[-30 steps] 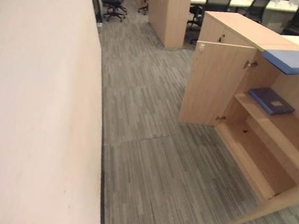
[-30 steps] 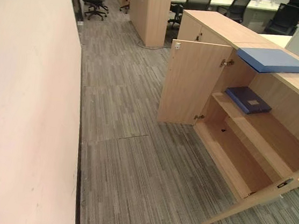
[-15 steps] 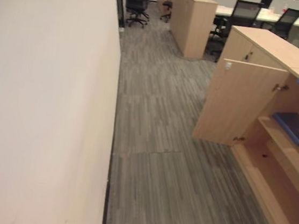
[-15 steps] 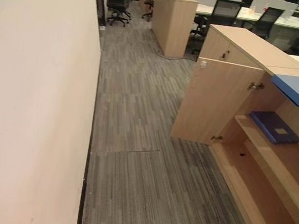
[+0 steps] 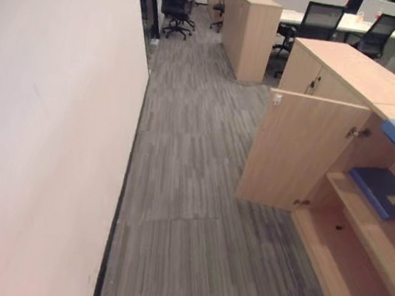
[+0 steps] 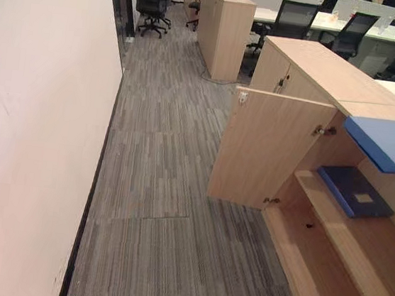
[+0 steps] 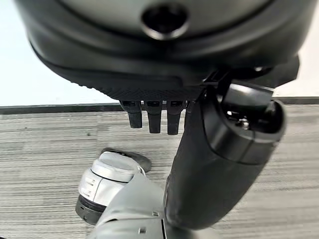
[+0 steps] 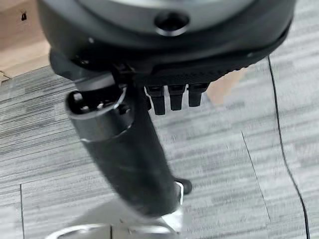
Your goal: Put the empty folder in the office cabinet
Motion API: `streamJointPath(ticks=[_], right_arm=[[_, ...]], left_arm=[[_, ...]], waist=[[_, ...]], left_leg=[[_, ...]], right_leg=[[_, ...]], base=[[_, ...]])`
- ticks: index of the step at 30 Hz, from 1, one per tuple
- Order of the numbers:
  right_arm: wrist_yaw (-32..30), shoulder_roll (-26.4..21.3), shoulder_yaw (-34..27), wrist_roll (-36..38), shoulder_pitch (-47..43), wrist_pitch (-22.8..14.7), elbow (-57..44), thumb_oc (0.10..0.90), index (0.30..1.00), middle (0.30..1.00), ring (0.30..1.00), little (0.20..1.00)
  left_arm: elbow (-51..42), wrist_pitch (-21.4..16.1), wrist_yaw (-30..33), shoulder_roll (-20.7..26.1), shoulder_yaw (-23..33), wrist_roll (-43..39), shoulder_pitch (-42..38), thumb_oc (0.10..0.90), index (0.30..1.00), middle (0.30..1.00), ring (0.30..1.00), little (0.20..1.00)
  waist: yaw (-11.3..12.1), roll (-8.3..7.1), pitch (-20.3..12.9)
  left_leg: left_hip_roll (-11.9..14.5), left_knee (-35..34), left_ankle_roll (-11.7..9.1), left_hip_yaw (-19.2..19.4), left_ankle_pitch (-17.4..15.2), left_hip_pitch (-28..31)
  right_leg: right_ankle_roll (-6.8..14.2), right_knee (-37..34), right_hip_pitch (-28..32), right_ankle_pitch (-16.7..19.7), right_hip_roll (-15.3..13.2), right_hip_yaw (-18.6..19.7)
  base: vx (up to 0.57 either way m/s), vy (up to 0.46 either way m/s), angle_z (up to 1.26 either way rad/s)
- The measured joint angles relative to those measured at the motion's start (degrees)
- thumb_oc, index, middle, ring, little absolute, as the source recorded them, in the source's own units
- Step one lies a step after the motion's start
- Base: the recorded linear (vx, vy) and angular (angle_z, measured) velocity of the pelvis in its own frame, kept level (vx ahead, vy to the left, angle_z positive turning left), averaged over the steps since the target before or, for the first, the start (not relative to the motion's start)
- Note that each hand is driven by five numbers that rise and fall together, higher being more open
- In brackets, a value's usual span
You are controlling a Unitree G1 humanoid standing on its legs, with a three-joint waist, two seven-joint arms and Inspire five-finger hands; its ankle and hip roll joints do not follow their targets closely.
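On the right side of the aisle, the cabinet (image 6: pixel 331 227) is standing with its door (image 6: pixel 265 152) swung wide out over the grey carpet (image 6: pixel 160 158). A light blue folder (image 6: pixel 389 143) is lying flat on the cabinet's top, its edge jutting out past the front above the open compartment. A dark blue folder (image 6: pixel 354 191) is lying flat on the upper shelf (image 6: pixel 347 240) inside, toward the shelf's far end, just behind the door's hinge side. The bottom shelf (image 5: pixel 344 268) below it is sitting bare. A long pale wall (image 5: pixel 49 138) is running along the left of the aisle, with a dark skirting strip where it meets the carpet. Farther down the aisle another cabinet (image 6: pixel 225 28) is standing closed, and black office chairs (image 6: pixel 151 0) are gathering at the far end and beside a white desk (image 6: pixel 319 22) behind the cabinets.

The left hand (image 7: pixel 164 64) is hanging over the carpet near the wall's foot, its fingers (image 7: pixel 154 117) pointing straight out and its thumb (image 7: pixel 219 159) standing apart, holding nothing. The right hand (image 8: pixel 164 50) is hanging over the carpet too, near the cabinet's pale wood, fingers (image 8: pixel 172 97) straight, thumb (image 8: pixel 124 154) spread away, likewise carrying nothing. Neither hand is touching either folder; both are well apart from the cabinet.
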Motion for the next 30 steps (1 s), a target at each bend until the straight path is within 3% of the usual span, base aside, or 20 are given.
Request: streamJointPath(ticks=[1,2,3,4,5,7,8,9,10,12,13,14,15,19,20,22,24,28,30], right_arm=[[0.13,0.22,0.13,0.0,0.16,-0.09,-0.07,0.8,0.9,0.9,0.9,0.9],[0.17,1.54,1.42,0.0,0.6,-0.09,0.25,0.8,0.9,0.9,0.9,0.9],[0.2,1.92,2.43,0.0,0.8,-0.55,0.17,0.8,0.9,0.9,0.9,0.9],[0.25,1.93,2.24,0.01,0.46,-0.81,0.31,0.8,0.9,0.9,0.9,0.9],[0.25,2.31,2.28,0.01,0.04,-0.89,0.48,0.8,0.9,0.9,0.9,0.9],[0.01,2.38,2.66,0.06,-0.42,-0.94,0.74,0.8,0.9,0.9,0.9,0.9],[-0.1,2.27,2.45,0.14,-0.72,-1.02,0.73,0.8,0.9,0.9,0.9,0.9],[-0.11,2.26,2.44,0.14,-0.73,-1.02,0.74,0.8,0.9,0.9,0.9,0.9],[-0.33,2.04,1.83,0.17,-1.17,-0.43,1.42,0.8,0.9,0.9,0.9,0.9],[-0.55,1.27,1.65,0.17,-1.25,-0.61,1.06,0.8,0.9,0.9,0.9,0.9],[-0.64,0.88,1.76,0.16,-1.15,-0.48,1.19,0.8,0.9,0.9,0.9,0.9],[-0.69,0.49,1.37,0.16,-1.25,-0.35,1.19,0.8,0.9,0.9,0.9,0.9],[-0.71,0.01,0.92,0.15,-1.4,-0.34,1.49,0.8,0.9,0.9,0.9,0.9],[-0.68,-0.74,0.35,-0.15,-1.03,-0.24,2.58,0.8,0.9,0.9,0.9,0.9],[-0.66,-0.61,0.45,-0.49,-0.81,-0.42,2.32,0.8,0.9,0.9,0.9,0.9],[-0.19,-0.07,0.39,-0.99,-0.05,-0.48,2.51,0.8,0.9,0.9,0.9,0.9],[-0.19,1.6,-0.62,-1.15,-0.49,-0.35,2.55,0.8,0.9,0.9,0.9,0.9],[-0.27,1.72,0.22,-2.3,-0.91,0.09,2.5,0.8,0.9,0.9,0.9,0.9],[-0.32,1.91,0.44,-2.31,-0.89,0.19,2.34,0.8,0.9,0.9,0.9,0.9]], left_arm=[[-0.02,0.04,0.51,0.11,-0.34,0.0,-0.02,0.8,0.9,0.9,0.9,0.9],[0.1,-0.09,0.85,0.71,0.36,-0.23,0.31,0.8,0.9,0.9,0.9,0.9],[-0.24,-0.08,1.03,0.85,0.55,-0.56,0.19,0.8,0.9,0.9,0.9,0.9],[-0.22,-0.04,1.09,0.9,0.02,-0.64,-0.74,0.8,0.9,0.9,0.9,0.9],[-0.91,-0.18,1.56,1.1,0.15,-1.03,-2.11,0.8,0.9,0.9,0.9,0.9],[-1.5,-0.78,1.93,1.15,0.17,-1.03,-2.32,0.8,0.9,0.9,0.9,0.9],[-1.6,-1.13,1.86,1.08,0.0,-1.05,-2.93,0.8,0.9,0.9,0.9,0.9],[-1.6,-1.13,1.86,1.09,-0.01,-1.05,-2.95,0.8,0.9,0.9,0.9,0.9],[-1.64,-1.21,1.85,0.97,-0.35,-1.05,-3.79,0.8,0.9,0.9,0.9,0.9],[-1.46,-1.06,1.63,0.43,-0.78,-1.05,-3.63,0.8,0.9,0.9,0.9,0.9],[-1.37,-0.99,1.4,0.17,-1.54,-1.09,-3.22,0.8,0.9,0.9,0.9,0.9],[-1.4,-0.98,1.12,-0.1,-1.5,-1.11,-3.08,0.8,0.9,0.9,0.9,0.9],[-1.29,-0.97,0.94,-0.7,-1.48,-1.15,-2.89,0.8,0.9,0.9,0.9,0.9],[-0.67,-0.4,0.52,-2.58,-1.43,-1.12,0.99,0.8,0.9,0.9,0.9,0.9],[-0.44,-0.2,0.62,-2.93,-1.57,-1.07,1.36,0.8,0.9,0.9,0.9,0.9],[-0.72,-0.76,0.62,-2.78,-1.51,-1.07,1.78,0.8,0.9,0.9,0.9,0.9],[-2.45,-1.01,0.77,-1.5,-1.53,-0.96,0.56,0.8,0.9,0.9,0.9,0.9],[-3.72,-1.77,1.15,-0.51,-1.94,-0.94,-0.64,0.8,0.9,0.9,0.9,0.9],[-3.78,-2.42,1.36,0.13,-2.08,-0.9,-2.78,0.8,0.9,0.9,0.9,0.9]], waist=[[-0.04,-0.13,-0.13],[0.32,-1.26,-0.46],[-0.03,-2.06,-1.13],[-0.27,-2.52,-0.66],[1.37,-3.46,0.46],[1.28,-4.22,1.07],[1.47,-4.57,1.51],[1.49,-4.57,1.53],[1.7,-5.42,2.91],[1.65,-3.83,3.85],[1.86,-2.13,4.62],[2.17,-1.55,4.87],[2.47,-0.03,6.32],[4.43,2.24,6.95],[4.03,2.53,6.56],[3.93,1.34,6.2],[3.37,-1.37,5.11],[4.02,-1.41,2.56],[3.6,-1.82,1.2]], left_leg=[[0.24,3.05,-0.56,-0.26,0.32,-1.06],[-0.17,13.02,-1.1,0.61,-0.1,-4.25],[-1.32,14.2,-0.76,0.56,1.43,-5.95],[-1.93,20.51,-0.42,1.21,2.29,-9.55],[-3.21,33.18,-0.59,1.21,5.6,-16.53],[-4.4,36.55,2.33,2.21,3.14,-22.02],[-4.94,34.89,4.28,3.34,1.8,-25.52],[-4.95,34.78,4.32,3.47,1.77,-25.58],[-6.35,19.84,5.16,7.57,1.54,-26.79],[-6.89,8.15,3.62,7.12,4.53,-28.08],[-6.71,-1.93,1.32,3.9,8.64,-28.0],[-6.52,-6.86,1.07,2.02,9.97,-27.45],[-6.01,-11.49,0.14,-1.75,12.19,-27.7],[-7.06,-11.0,1.38,-8.41,11.59,-23.78],[-8.57,-9.11,1.83,-7.45,13.76,-22.83],[-10.55,-8.56,2.62,-5.52,15.52,-21.85],[-13.31,-10.85,5.21,-3.05,15.54,-19.19],[-14.83,-13.35,8.24,1.59,15.39,-15.78],[-15.92,-13.65,9.31,3.52,14.77,-15.14]], right_leg=[[-0.28,-2.59,1.91,0.66,0.79,-0.21],[-2.07,-7.06,5.88,3.07,1.51,0.12],[-2.79,-8.54,7.13,2.59,1.97,0.61],[-3.44,-9.12,7.65,2.43,2.1,1.26],[-4.11,-10.53,9.23,4.03,1.54,2.36],[-4.01,-13.18,11.12,4.77,1.47,3.06],[-4.9,-13.46,11.8,3.37,1.31,4.65],[-4.9,-13.46,11.82,3.37,1.31,4.7],[-4.72,-14.71,12.9,3.98,-0.36,5.62],[-4.1,-15.41,13.99,3.56,-0.34,6.28],[-2.98,-16.65,15.11,3.01,0.4,7.55],[-3.57,-16.86,15.29,3.36,1.01,8.17],[-3.42,-17.37,16.81,3.41,1.66,9.63],[0.0,-17.63,19.84,1.58,0.76,16.65],[1.59,-18.23,21.6,0.55,-0.86,18.07],[3.99,-16.63,21.87,-0.98,-2.74,18.75],[5.74,-13.16,20.74,-2.31,-6.86,19.97],[7.66,-8.99,18.76,-3.01,-9.21,20.53],[8.36,-9.02,18.05,-1.59,-10.71,20.32]], base=[[0.3,-0.222,-0.18],[0.17,-0.138,-0.11],[0.2,-0.176,-0.09],[0.12,-0.092,-0.2],[0.07,-0.05,-0.4],[0.15,0.045,-0.38],[0.21,0.11,-0.07],[0.17,0.129,-0.35],[0.2,0.152,-0.42],[0.23,0.163,-0.38],[0.22,0.143,-0.29],[0.22,0.15,-0.41],[0.22,0.18,-0.53],[0.21,0.238,-0.93],[0.1,0.103,-0.86],[0.24,0.304,-0.48],[0.25,0.367,-0.6],[0.09,0.162,-0.63],[0.14,0.255,-0.67]])
